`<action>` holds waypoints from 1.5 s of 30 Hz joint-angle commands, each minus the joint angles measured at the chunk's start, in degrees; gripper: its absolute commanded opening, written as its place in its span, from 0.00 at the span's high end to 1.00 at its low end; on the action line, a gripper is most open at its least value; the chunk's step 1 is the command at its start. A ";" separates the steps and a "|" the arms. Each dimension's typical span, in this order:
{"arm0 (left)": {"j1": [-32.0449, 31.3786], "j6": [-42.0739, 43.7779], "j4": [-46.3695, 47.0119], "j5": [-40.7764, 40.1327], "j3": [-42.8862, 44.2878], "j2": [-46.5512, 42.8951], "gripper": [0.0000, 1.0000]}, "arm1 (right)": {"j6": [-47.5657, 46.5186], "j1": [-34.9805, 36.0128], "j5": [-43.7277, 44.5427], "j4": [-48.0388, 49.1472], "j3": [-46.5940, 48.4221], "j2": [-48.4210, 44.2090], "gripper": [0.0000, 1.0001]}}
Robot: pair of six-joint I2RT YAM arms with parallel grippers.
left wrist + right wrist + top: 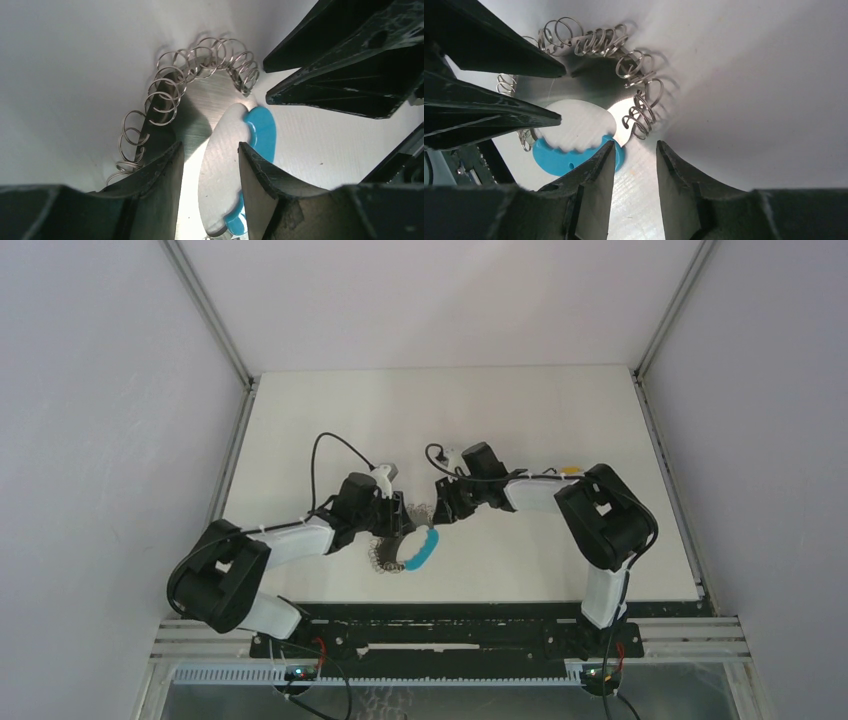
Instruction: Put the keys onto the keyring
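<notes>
- Where the two arms meet near the middle of the table, the curry comb lies flat as one stiff metal loop edged with silvery wire coils, with one light blue band along its right side.
- The left gripper hangs over the loop's far-left part. In its wrist view the gripper is released, with its jaws apart and nothing between them. The coils curve just past the left-hand finger, and the blue band sits just beyond the other finger.
- The right gripper is at the loop's far-right edge, close to the left one but apart from it. In its wrist view this gripper is also unclenched and grasps nothing. A stretch of coils lies just ahead of the gap, and the blue band sits beside one fingertip.
- A flat brushed-silver surface shows inside the loop; it is the comb's metal band.
- Count: one curry comb, one blue band, two grippers.
</notes>
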 commanded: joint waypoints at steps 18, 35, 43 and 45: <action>0.49 1.29 0.97 0.38 -0.64 2.36 0.55 | -2.49 1.19 -4.93 1.29 2.67 -0.34 0.77; 0.52 1.83 -0.56 -0.35 -0.40 1.54 0.55 | -1.95 2.73 0.69 -1.91 2.73 -2.03 0.82; 0.51 1.83 -0.56 -0.28 -0.32 1.68 0.55 | -3.29 4.19 4.22 -3.90 2.73 -2.86 0.80; 0.44 1.83 -0.56 -0.28 -0.23 1.88 0.55 | -3.89 4.89 4.43 -3.84 2.73 -3.19 0.79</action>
